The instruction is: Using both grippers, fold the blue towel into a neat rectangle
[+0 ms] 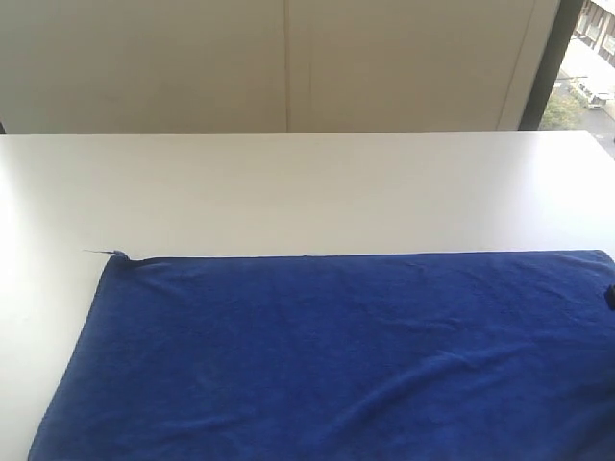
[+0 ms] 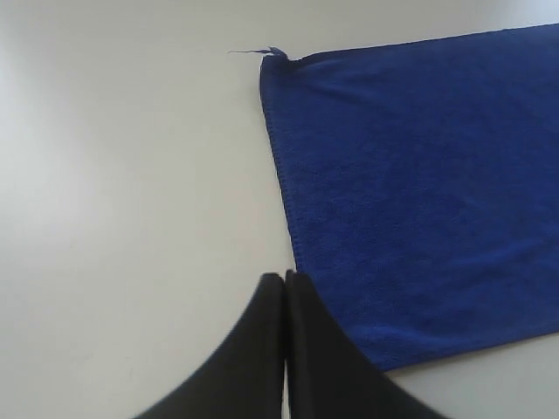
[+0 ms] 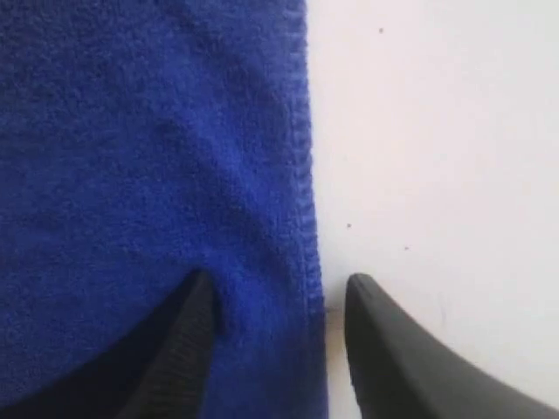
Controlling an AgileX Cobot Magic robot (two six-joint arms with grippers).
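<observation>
Lying flat and unfolded, the blue towel (image 1: 336, 355) fills the lower half of the exterior frame on the white counter (image 1: 288, 182) and runs off the bottom and right edges. Its far hem runs straight across mid-frame, with a loose thread (image 1: 100, 253) sticking out at the upper-left corner. Only a few shallow wrinkles.

Left claw (image 2: 285, 281): jaws pressed fully together, nothing between them. The tip is over bare counter, just beside the towel's stitched side edge and close to a corner.

Right claw (image 3: 279, 284): open wide and empty, straddling a stitched edge with one jaw over the plush and the other over bare counter. Cannot tell if it touches the cloth.

Handling, as a judgement: soft, light, limp plush with no stiffness, so it will droop and drag from wherever it is pinched, and the pile may bunch. Not fragile. Probably grippy between the jaws, but likely to slide on the smooth counter.

Best hold looks like the stitched hem at the corners, one corner per claw, taking hem plus a bit of cloth so it does not slip out. The left claw would need to open first. Lifting both corners evenly should keep the fold square.
</observation>
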